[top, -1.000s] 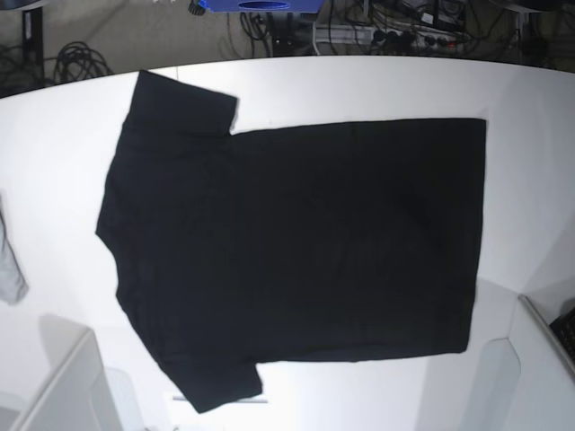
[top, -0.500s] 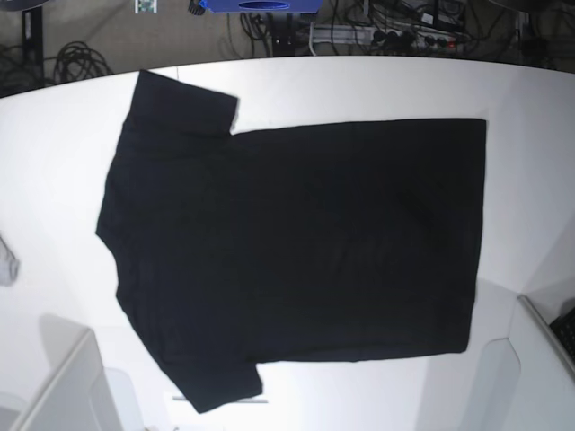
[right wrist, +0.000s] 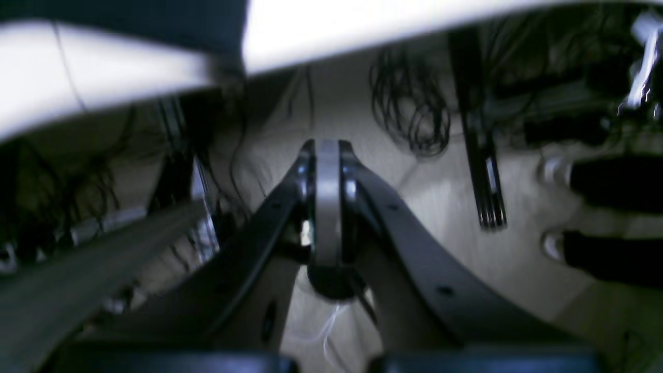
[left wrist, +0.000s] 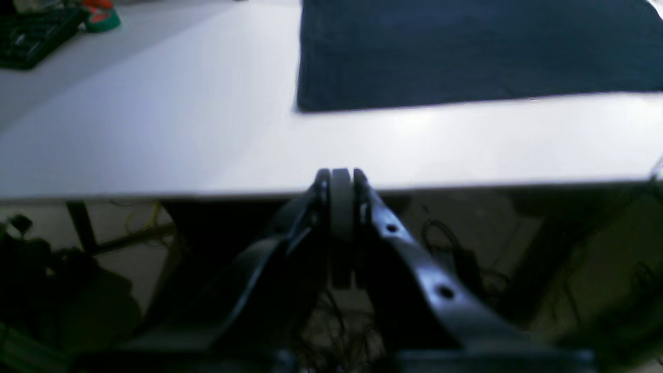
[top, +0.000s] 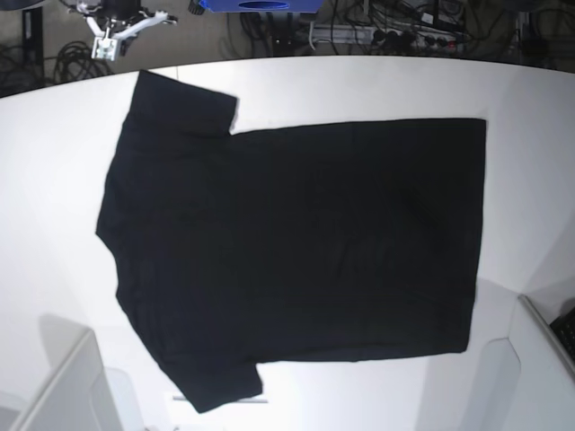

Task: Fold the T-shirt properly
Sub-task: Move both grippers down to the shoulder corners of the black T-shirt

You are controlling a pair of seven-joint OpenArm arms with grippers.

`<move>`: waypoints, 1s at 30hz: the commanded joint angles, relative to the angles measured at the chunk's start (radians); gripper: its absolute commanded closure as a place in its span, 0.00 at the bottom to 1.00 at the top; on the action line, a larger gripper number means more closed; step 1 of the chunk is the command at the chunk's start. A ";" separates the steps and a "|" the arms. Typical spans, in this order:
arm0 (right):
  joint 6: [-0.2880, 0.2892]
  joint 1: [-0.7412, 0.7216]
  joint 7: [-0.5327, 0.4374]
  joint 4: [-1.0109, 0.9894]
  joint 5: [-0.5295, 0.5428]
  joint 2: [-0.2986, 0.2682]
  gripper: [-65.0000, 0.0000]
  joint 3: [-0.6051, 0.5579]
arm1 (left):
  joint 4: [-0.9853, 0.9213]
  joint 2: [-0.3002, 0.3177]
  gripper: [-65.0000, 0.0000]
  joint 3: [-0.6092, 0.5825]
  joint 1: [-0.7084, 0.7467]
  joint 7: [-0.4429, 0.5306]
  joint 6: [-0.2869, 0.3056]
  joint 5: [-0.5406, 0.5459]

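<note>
The black T-shirt lies flat on the white table, collar end to the left, hem to the right, both short sleeves spread. No print or orange mark shows. In the left wrist view my left gripper is shut and empty, at the table's near edge, apart from the T-shirt's corner. In the right wrist view my right gripper is shut and empty, below the table's edge, over the floor. A sliver of the T-shirt shows at the top. Only my right gripper shows in the base view.
White panels stand at the base view's bottom left and bottom right. A blue object lies beyond the far edge. Cables cover the floor. A black keyboard sits at the right.
The small grey cloth at the table's left edge has slid out of the base view. My right gripper has appeared beyond the table's far left corner. The T-shirt has not moved.
</note>
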State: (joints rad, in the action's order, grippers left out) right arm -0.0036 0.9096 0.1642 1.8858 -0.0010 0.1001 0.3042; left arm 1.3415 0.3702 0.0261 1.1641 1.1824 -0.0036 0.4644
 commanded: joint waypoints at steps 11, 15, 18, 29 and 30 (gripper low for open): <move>0.000 -0.208 0.186 0.082 0.003 0.003 1.00 -0.003 | 0.137 -0.107 1.00 0.211 -0.003 0.020 -0.006 0.004; 0.000 -0.278 0.255 0.082 0.046 0.003 1.00 0.003 | 0.186 -0.113 1.00 0.274 -0.005 -0.101 -0.006 0.004; 0.000 -0.301 0.292 0.084 0.194 -0.007 1.00 0.022 | 0.203 -0.107 1.00 0.286 -0.032 -0.212 -0.006 0.003; 0.000 -0.321 0.295 0.076 0.628 -0.142 0.45 0.089 | 0.361 -0.104 0.50 0.331 -0.135 -0.703 0.007 0.006; 0.000 -0.321 0.295 0.076 0.652 -0.153 0.38 0.089 | 0.379 -0.104 0.48 0.337 -0.146 -0.755 0.024 0.010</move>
State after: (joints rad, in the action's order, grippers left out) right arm -0.0078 0.5854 0.4839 1.9453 0.6495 -0.0448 0.3889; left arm 1.7107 0.2581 0.3553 0.9997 0.3904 0.0204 0.4736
